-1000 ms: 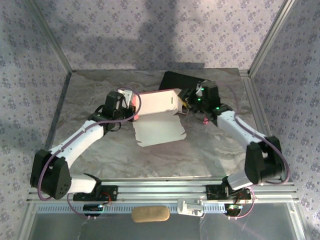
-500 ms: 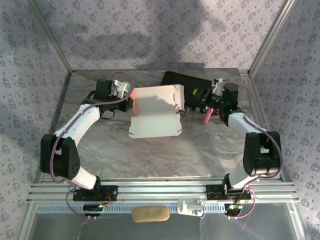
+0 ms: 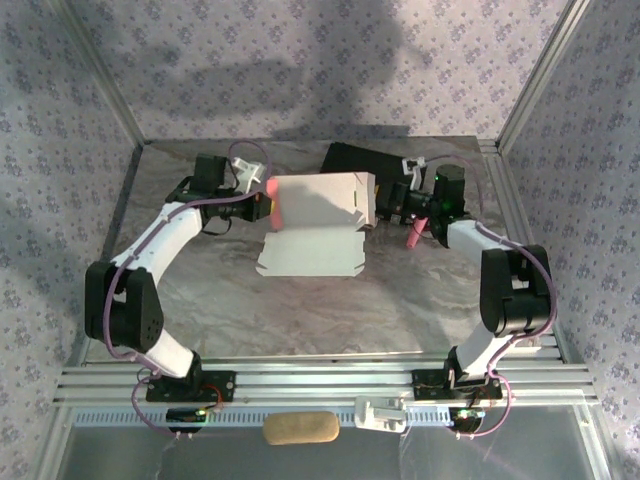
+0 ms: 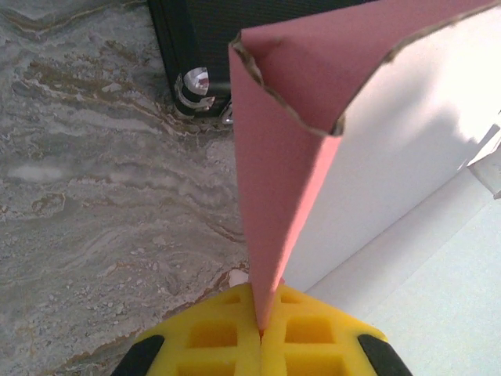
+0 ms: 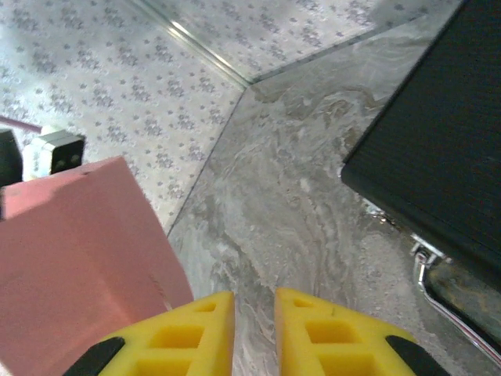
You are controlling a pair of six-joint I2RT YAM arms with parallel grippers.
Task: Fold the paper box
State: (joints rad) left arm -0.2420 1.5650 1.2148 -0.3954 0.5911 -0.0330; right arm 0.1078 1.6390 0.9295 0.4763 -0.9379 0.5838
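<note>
The paper box (image 3: 315,212) stands half-formed on the marbled grey table (image 3: 300,310), just in front of the black hard case (image 3: 350,160), with one pale flap lying flat on the side away from the case. My left gripper (image 4: 261,333) is clamped on the box's pink side panel. My right gripper (image 5: 254,309) hangs near the case's latch (image 5: 438,282), its fingers narrowly apart with nothing between them. Lilac floral walls (image 3: 300,70) rise behind the case.

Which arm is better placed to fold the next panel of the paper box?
Right. The right claw sits empty beside the paper box's right end; the left claw pinches its left wall, steadying it.
</note>
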